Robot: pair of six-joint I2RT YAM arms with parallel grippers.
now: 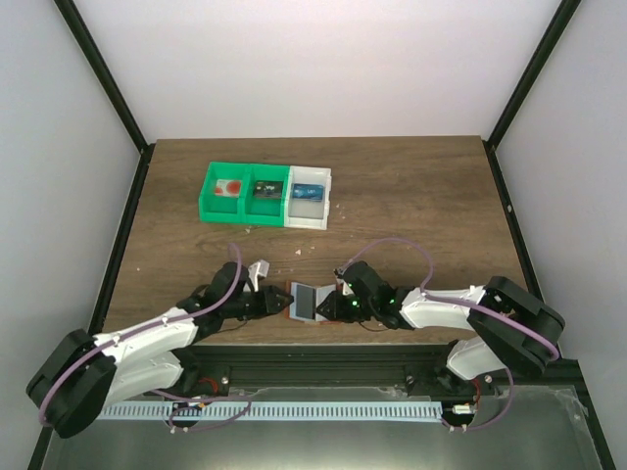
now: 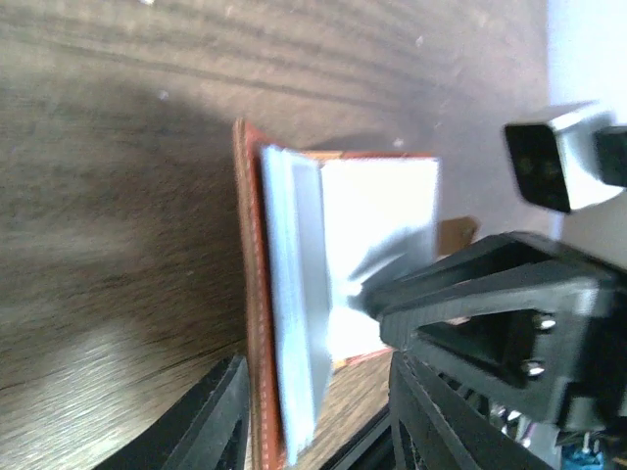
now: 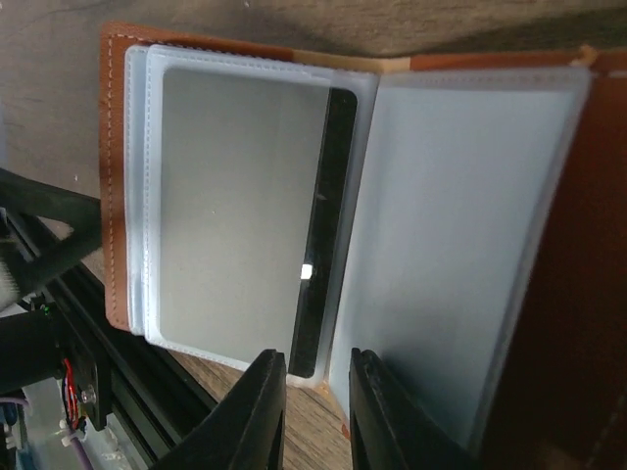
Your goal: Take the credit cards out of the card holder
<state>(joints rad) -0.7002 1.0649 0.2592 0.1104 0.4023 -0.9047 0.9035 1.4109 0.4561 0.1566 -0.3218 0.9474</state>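
The orange-brown folding leather card holder [image 1: 306, 302] lies open. The left gripper [image 2: 313, 406] straddles its left edge, jaws part open. The right gripper [image 3: 318, 392] has its jaws narrow around its clear pocket leaf; grip unclear.

left tool [image 1: 277, 301] and right tool [image 1: 331, 305] hem the card holder [image 1: 306, 302]; bare table [image 1: 411, 206] beyond, then green bin [image 1: 245, 193].

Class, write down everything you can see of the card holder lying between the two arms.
The card holder lies open on the wooden table, near its front edge. Its outside and rim look like stitched orange-brown leather; inside are pale, translucent plastic pockets. One pocket holds a grey card with a dark stripe. The left end effector sits at its left side; the right end effector flanks a pocket edge near the fold. Actual grip cannot be confirmed.
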